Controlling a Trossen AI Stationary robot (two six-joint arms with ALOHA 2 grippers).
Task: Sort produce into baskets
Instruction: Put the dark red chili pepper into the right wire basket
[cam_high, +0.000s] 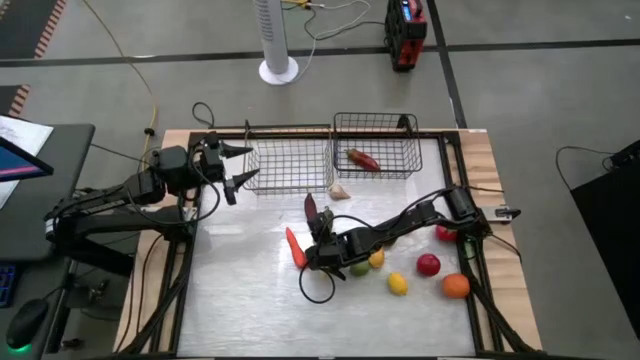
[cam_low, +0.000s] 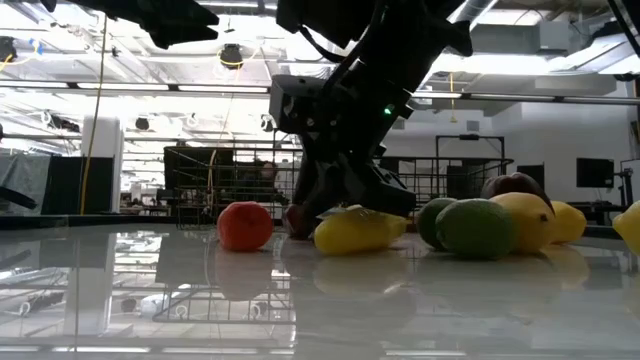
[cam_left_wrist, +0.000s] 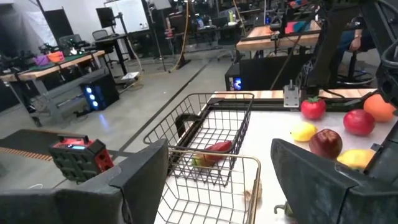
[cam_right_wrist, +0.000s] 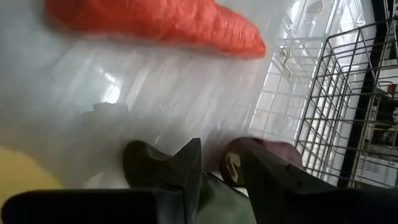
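Overhead arrangement: the right hand (cam_high: 318, 238) is lowered to the tabletop (cam_high: 230, 300) near its middle, between a long dark maroon piece (cam_high: 310, 207) and an orange carrot (cam_high: 295, 246). A green round fruit (cam_high: 359, 268), a small yellow fruit (cam_high: 376, 260), a lemon (cam_high: 398, 284), a red apple (cam_high: 428, 265) and an orange (cam_high: 456, 286) are scattered near the right arm. Two wire baskets are set side by side at the far edge: the left basket (cam_high: 285, 165) and the right basket (cam_high: 380, 150), in which a long red pepper (cam_high: 362, 158) lies.

The right wrist view alone shows the fingers (cam_right_wrist: 186, 163) of the right hand brought nearly together on the tip of a dark green piece (cam_right_wrist: 146, 163), with the carrot (cam_right_wrist: 155, 22) lying apart beyond it; whether the piece is firmly gripped cannot be told.

The left hand (cam_high: 240, 165) is held over the left basket's near corner. Its wrist view shows its fingers (cam_left_wrist: 146, 177) spread wide with nothing between them, and the pepper (cam_left_wrist: 214, 149) resting in the farther basket (cam_left_wrist: 214, 134).

In the low view, the produce is seen level, the right arm descending behind a yellow piece (cam_low: 350, 230).
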